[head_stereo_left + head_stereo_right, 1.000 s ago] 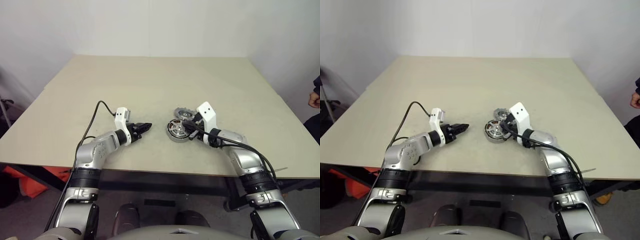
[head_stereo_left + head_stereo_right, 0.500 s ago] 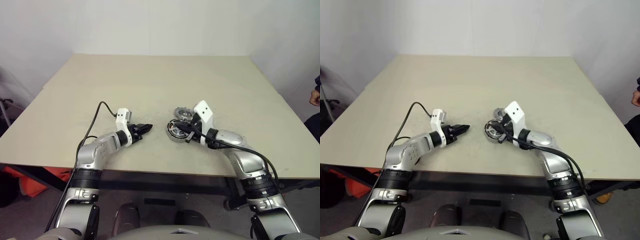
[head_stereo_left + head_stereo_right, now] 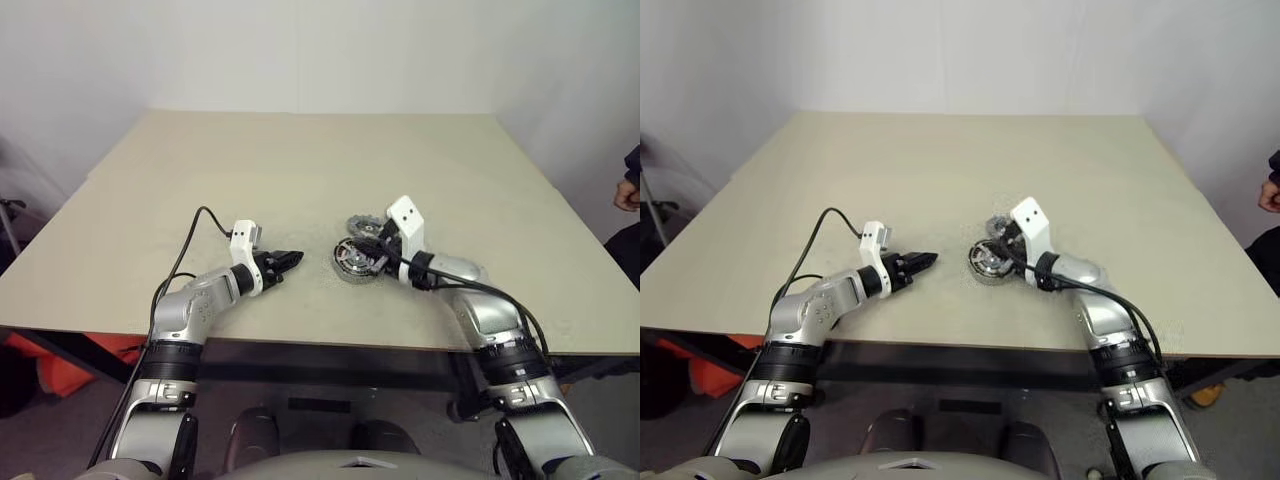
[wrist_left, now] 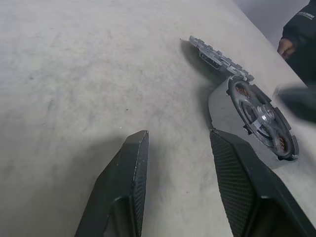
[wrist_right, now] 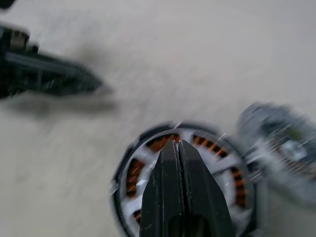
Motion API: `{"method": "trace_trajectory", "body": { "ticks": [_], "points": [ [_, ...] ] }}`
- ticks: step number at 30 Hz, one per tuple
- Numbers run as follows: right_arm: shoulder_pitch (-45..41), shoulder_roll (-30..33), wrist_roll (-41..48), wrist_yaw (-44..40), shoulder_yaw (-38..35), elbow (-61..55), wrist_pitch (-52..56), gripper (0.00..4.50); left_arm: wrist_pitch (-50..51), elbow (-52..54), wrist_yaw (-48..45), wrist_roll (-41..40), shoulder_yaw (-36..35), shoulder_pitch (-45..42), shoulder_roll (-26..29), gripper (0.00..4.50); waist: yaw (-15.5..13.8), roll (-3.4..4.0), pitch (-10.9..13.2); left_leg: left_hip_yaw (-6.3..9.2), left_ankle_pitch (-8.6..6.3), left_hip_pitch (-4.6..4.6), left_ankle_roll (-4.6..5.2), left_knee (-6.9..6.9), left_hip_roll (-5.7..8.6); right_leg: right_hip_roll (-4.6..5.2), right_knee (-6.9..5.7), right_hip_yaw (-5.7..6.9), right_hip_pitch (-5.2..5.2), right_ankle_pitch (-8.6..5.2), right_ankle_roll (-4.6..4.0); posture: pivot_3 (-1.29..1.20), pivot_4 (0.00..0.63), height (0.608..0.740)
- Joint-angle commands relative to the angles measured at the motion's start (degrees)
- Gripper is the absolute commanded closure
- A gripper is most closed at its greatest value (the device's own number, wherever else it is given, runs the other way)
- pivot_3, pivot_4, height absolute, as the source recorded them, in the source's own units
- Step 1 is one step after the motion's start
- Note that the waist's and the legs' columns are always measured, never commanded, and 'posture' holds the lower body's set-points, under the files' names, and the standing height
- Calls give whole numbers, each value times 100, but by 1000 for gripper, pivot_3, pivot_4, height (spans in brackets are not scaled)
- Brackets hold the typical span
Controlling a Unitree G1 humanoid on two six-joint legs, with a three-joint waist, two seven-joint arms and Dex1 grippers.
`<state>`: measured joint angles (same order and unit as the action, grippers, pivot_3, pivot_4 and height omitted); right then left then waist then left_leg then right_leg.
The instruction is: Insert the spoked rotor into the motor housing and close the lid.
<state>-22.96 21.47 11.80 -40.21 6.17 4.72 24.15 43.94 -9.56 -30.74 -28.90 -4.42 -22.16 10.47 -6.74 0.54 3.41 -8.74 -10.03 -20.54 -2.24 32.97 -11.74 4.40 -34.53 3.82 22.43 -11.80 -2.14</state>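
The motor housing [image 3: 354, 262], a squat silver cup with copper windings, stands on the table near its front edge. A silvery spoked piece [image 4: 258, 112] lies in its middle; it looks like the spoked rotor. The lid [image 3: 365, 225], a grey notched disc, lies flat just behind the housing. My right gripper [image 5: 177, 144] is shut with nothing in it, and its tips hover just above the housing's centre. My left gripper [image 4: 177, 144] is open and holds nothing. It stays low over the table a short way left of the housing, pointing at it.
The beige table [image 3: 300, 170] stretches wide and bare behind and to the left. Its front edge runs close under both arms. A person's hand [image 3: 627, 195] and dark sleeve show at the far right, beyond the table.
My right gripper has risen a little and shifted slightly left over the housing, staying shut. The left gripper, the housing and the lid have not moved.
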Motion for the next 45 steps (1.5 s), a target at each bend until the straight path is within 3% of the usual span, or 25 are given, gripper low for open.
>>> {"method": "trace_trajectory", "body": {
  "ticks": [1, 12, 23, 26, 33, 37, 45],
  "points": [
    [-304, -22, -18, 27, -112, 232, -207, 4476, -99, 180, 5, -2, 11, -56, -18, 2416, 4, 0, 0, -1, 0, 0, 0, -1, 0, 0, -2, 0, 1, 0, 0, 0, 0, 740],
    [-355, -65, -479, -23, 228, 1170, -579, 4476, -153, 203, -16, 19, -9, -49, 64, 2416, 21, 1, -1, -4, -3, -56, 6, -8, 3, 0, -2, 0, 51, 23, -47, 0, 0, 740],
    [-684, 304, -415, -145, -64, 268, -962, 4476, -305, 154, -92, 141, 158, -83, 81, 2416, 89, 0, 0, -3, -3, -47, 5, 0, 1, 0, -10, 1, 43, 7, -18, 0, 0, 740],
    [-861, 864, -845, -464, 244, 194, -1227, 4476, -446, 212, -183, 292, 357, -65, 121, 2416, 87, 0, 0, -3, -3, -48, 5, 2, 2, 0, -11, 0, 42, 7, -19, 0, 0, 740],
    [-1114, 2410, -1747, -2162, 1130, 611, -2612, 4476, -1385, 393, -853, 1185, 1377, -179, 649, 2416, 82, -2, 1, -2, -4, -50, 8, 5, 0, 0, -12, 1, 43, 2, -11, 0, 0, 740],
    [-1439, 2564, -1941, -2610, 1321, 1091, -3162, 4476, -1988, 331, -1247, 1520, 1692, -338, 877, 2416, 123, -1, 1, -3, -4, -52, 9, 11, -1, 0, -18, 0, 49, 7, -19, 0, 0, 740],
    [-1968, 2247, -2329, -2886, 1603, 1792, -3920, 4476, -2846, 2, -1830, 1757, 1820, -599, 901, 2416, 123, -1, 1, -3, -4, -52, 11, 23, -2, 0, -27, 0, 48, 27, -53, 0, 0, 740]
  ]
}}
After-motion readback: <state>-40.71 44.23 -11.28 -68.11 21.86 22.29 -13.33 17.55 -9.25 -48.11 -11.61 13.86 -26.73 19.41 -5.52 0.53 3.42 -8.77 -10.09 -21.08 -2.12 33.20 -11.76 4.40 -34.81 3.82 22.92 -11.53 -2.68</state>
